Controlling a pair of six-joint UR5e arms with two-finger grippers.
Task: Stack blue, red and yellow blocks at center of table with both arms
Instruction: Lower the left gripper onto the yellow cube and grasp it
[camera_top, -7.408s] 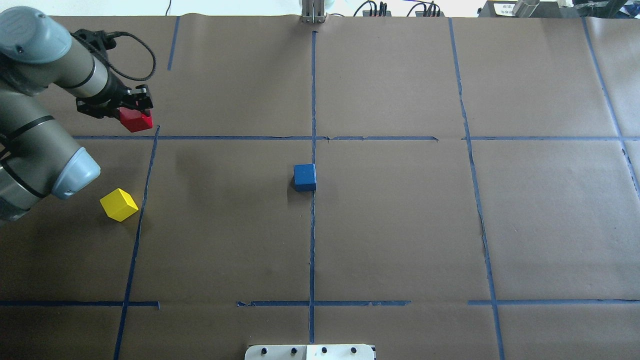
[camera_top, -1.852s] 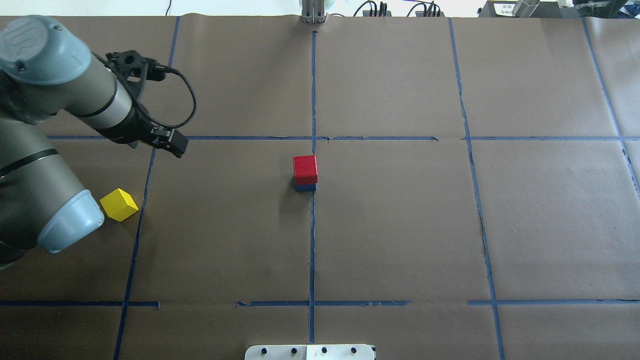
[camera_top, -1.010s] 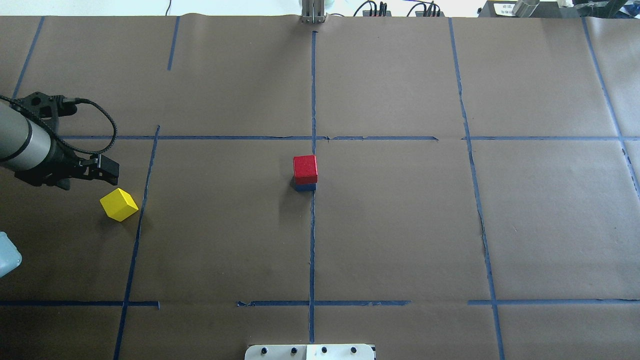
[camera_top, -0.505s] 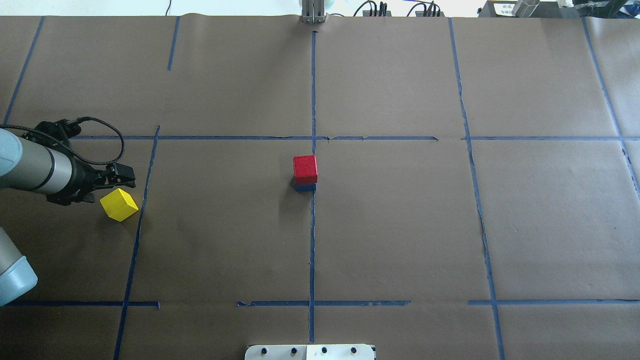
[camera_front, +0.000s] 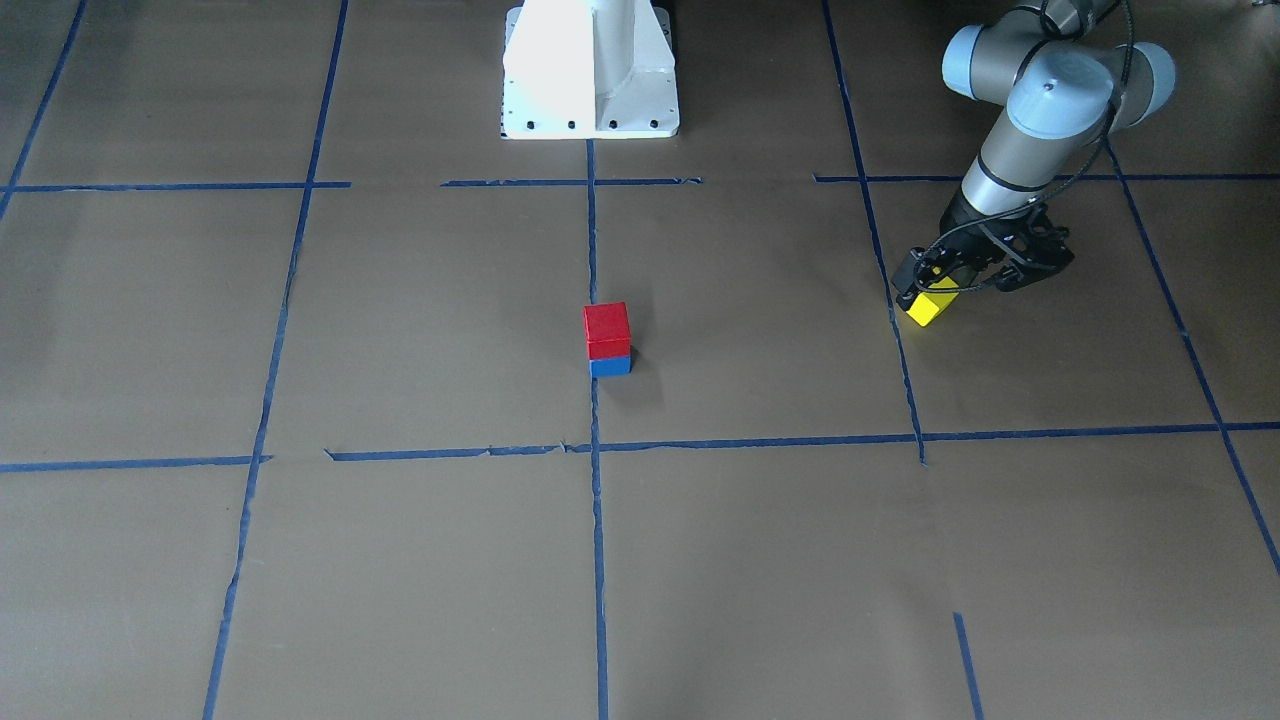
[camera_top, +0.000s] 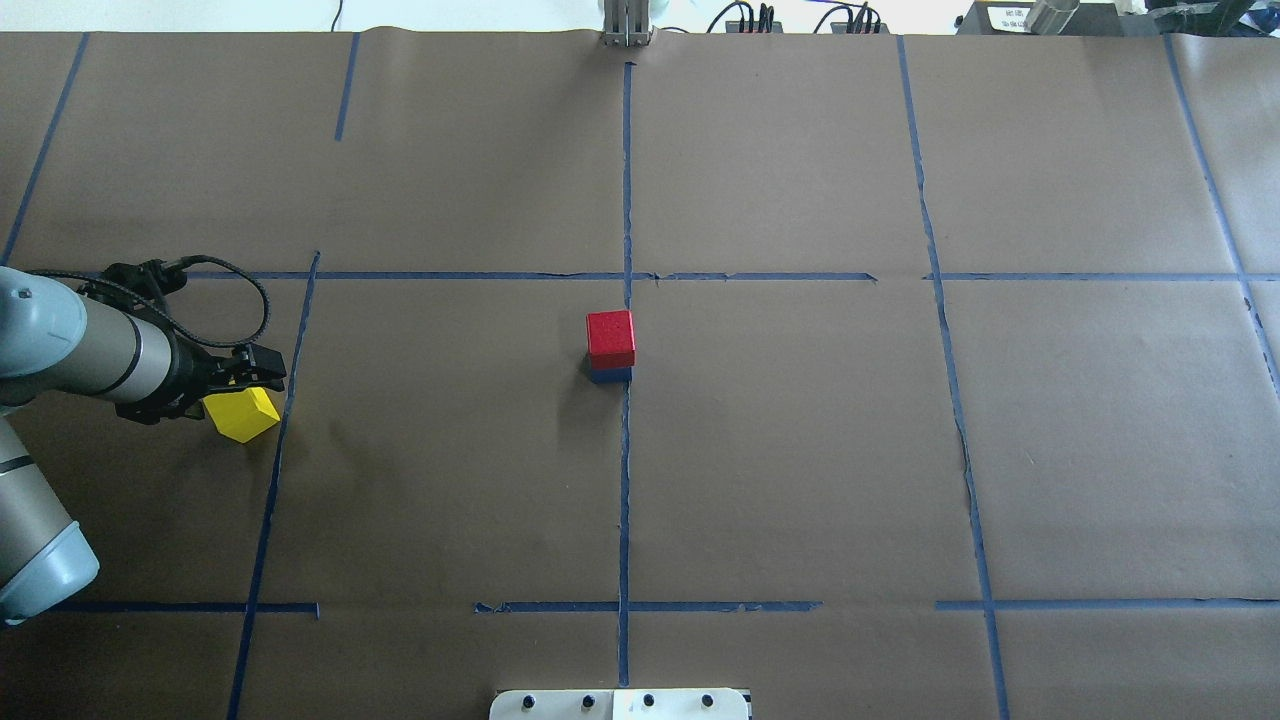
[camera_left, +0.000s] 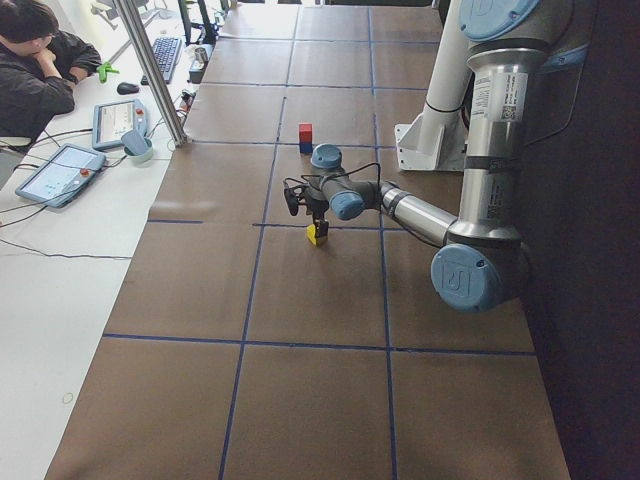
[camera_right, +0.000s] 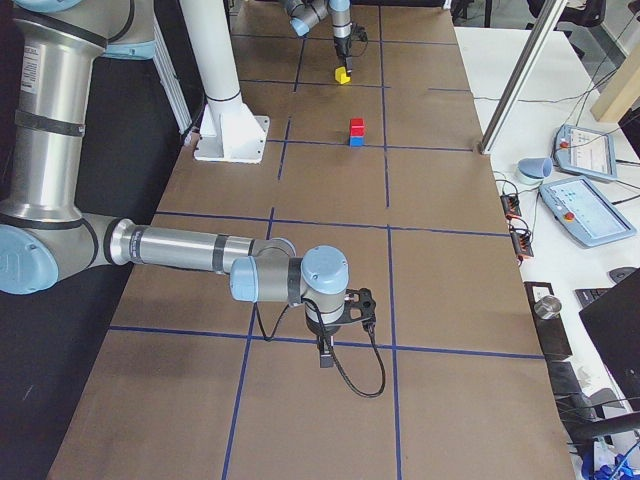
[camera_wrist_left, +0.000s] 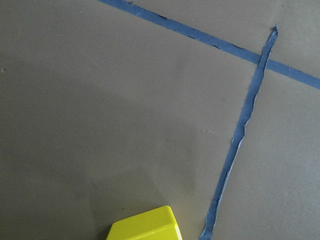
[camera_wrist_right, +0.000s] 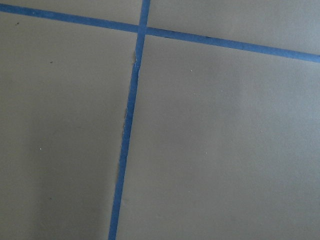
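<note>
A red block (camera_top: 610, 338) sits on a blue block (camera_top: 610, 375) at the table's centre; the stack also shows in the front-facing view, red block (camera_front: 607, 328) over blue block (camera_front: 610, 366). A yellow block (camera_top: 240, 416) lies on the paper at the left, also in the front-facing view (camera_front: 928, 306) and the left wrist view (camera_wrist_left: 145, 227). My left gripper (camera_top: 250, 376) hangs just over the yellow block's far side and looks open and empty. My right gripper (camera_right: 325, 356) shows only in the right side view, well above the paper, far from the blocks; I cannot tell its state.
Brown paper with a blue tape grid covers the table. The white robot base (camera_front: 590, 70) stands at the table's near edge to me. An operator (camera_left: 40, 60) sits beside tablets (camera_left: 58, 170) on a side desk at the far side.
The left arm, which earlier held the red block and set it on the blue one, has swung back left. Over the last second its gripper moved down onto the yellow block.
</note>
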